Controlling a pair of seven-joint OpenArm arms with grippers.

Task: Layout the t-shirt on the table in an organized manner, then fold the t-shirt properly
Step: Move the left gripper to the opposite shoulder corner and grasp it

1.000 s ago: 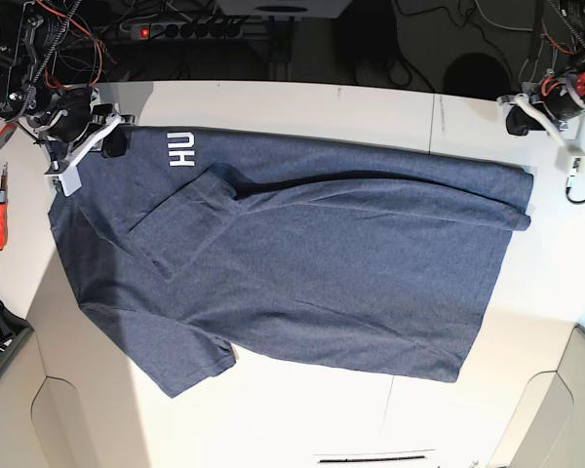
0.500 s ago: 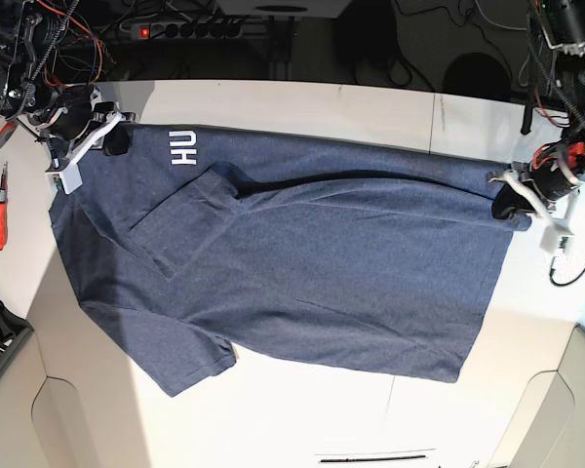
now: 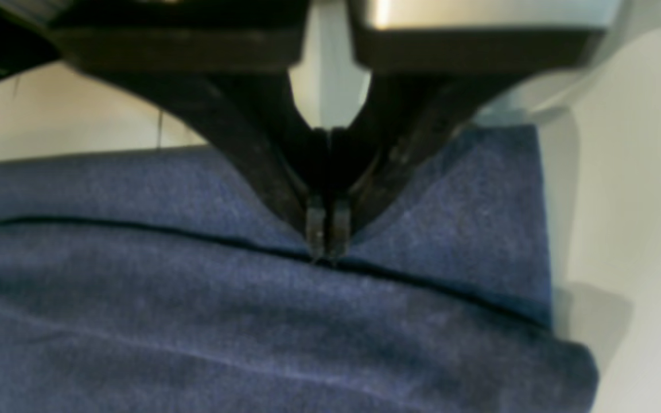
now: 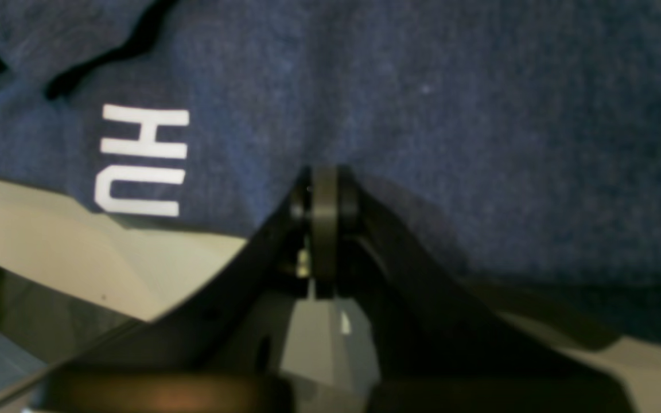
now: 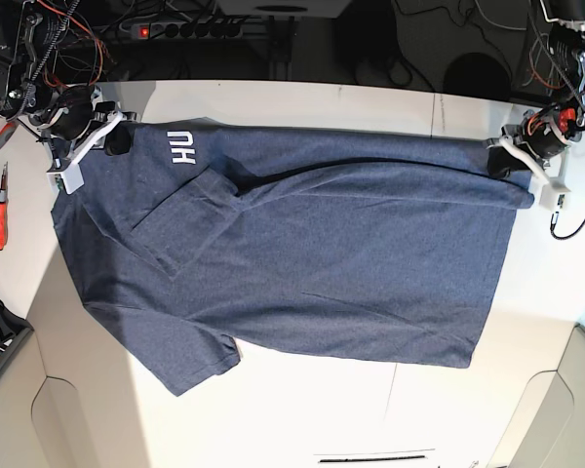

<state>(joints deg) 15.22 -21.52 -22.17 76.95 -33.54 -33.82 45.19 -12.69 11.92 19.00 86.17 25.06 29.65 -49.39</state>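
folding step: left hand (image 5: 502, 156) and right hand (image 5: 114, 136) (both shut and empty) are at the t-shirt (image 5: 302, 253) far edge on the worktop (image 5: 302, 102); next, likely grip it and carry it across evenly.

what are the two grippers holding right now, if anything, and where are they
Neither holds the t-shirt. The right gripper is closed and empty over the cloth at the far edge near the white lettering; the left gripper only presses on the folded edge at the opposite end.

The left gripper (image 3: 326, 244), black fingers on a white-shelled wrist, hangs at the far edge of the large white flat table (image 5: 302, 102), near its corner on the base view's right. Its jaws are pressed together, empty, on a fold of the dark heathered navy-blue cotton t-shirt (image 5: 292, 263). The right gripper (image 4: 322, 189), same build, sits near the opposite far corner, jaws closed, holding nothing, over the fabric beside the white lettering.
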